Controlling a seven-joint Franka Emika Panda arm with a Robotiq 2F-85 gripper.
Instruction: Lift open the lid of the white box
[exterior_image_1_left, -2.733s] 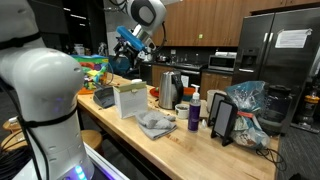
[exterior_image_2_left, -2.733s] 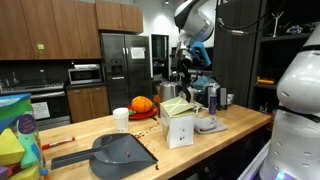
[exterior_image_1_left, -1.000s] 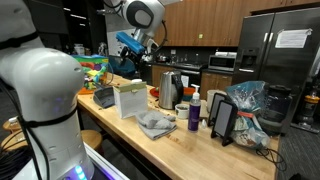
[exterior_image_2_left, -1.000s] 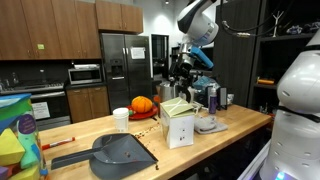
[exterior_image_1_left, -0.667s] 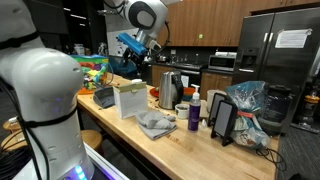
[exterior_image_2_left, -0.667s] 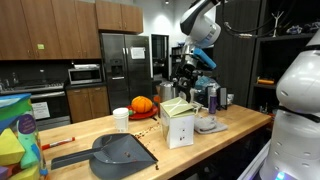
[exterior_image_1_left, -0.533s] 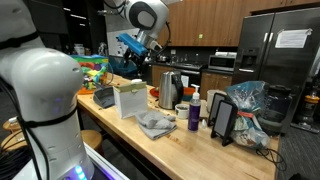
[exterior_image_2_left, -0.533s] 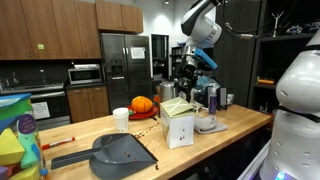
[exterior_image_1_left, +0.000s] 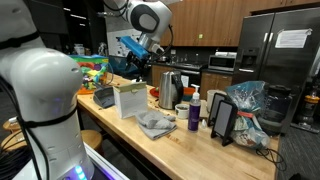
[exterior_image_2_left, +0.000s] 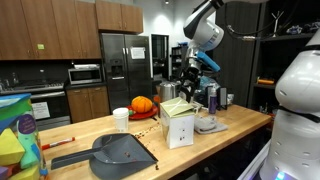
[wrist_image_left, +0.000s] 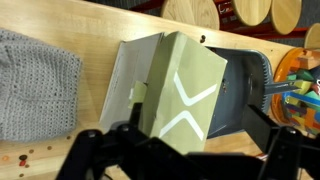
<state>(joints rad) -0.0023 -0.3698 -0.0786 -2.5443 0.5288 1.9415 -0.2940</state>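
The black two-fingered gripper hovers with its jaws spread wide, holding nothing. Below it the flat square olive green lid lies down on the small cube-like white box, which stands on the wooden worktop. This looks like the approach. The next move calls for descending and catching the lid's free edge.

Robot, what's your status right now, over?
Hand open, empty, hovering above the white box. Lid not yet lifted, untouched. Grey cloth beside the box, off the lid.
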